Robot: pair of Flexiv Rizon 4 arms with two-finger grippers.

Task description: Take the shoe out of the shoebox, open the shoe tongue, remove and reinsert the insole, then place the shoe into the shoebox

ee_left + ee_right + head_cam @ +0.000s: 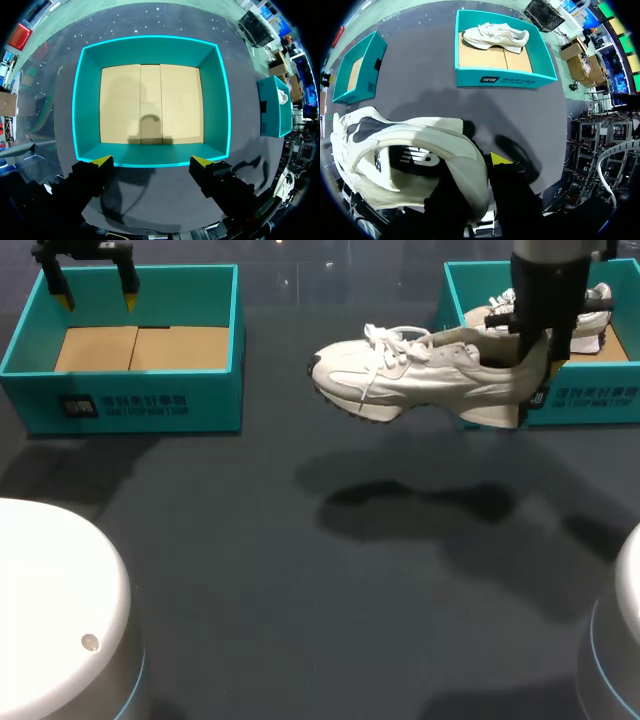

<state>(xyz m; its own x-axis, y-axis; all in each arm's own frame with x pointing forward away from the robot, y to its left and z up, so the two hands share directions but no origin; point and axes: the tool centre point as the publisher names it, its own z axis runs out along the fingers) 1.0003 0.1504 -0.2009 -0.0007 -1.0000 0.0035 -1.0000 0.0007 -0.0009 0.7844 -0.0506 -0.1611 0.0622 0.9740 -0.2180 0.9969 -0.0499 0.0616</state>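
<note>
Two shoes, two teal boxes and two grippers are in view. One white shoe (420,375) hangs clear of the table (300,590), toe toward the left box (150,400), with its shadow on the dark top below. The right gripper (535,380) is clamped on its heel, one finger inside the collar and one outside. In the right wrist view only one yellow tip (500,159) shows, the other is behind the heel wall, and the shoe's toe end is hard to make out. The second shoe (495,36) lies in the right box (590,395), and the arm hides its middle in the head view. The left gripper (151,161) hangs above the left box, fingers apart with nothing between them, and that box shows only its cardboard floor.
</note>
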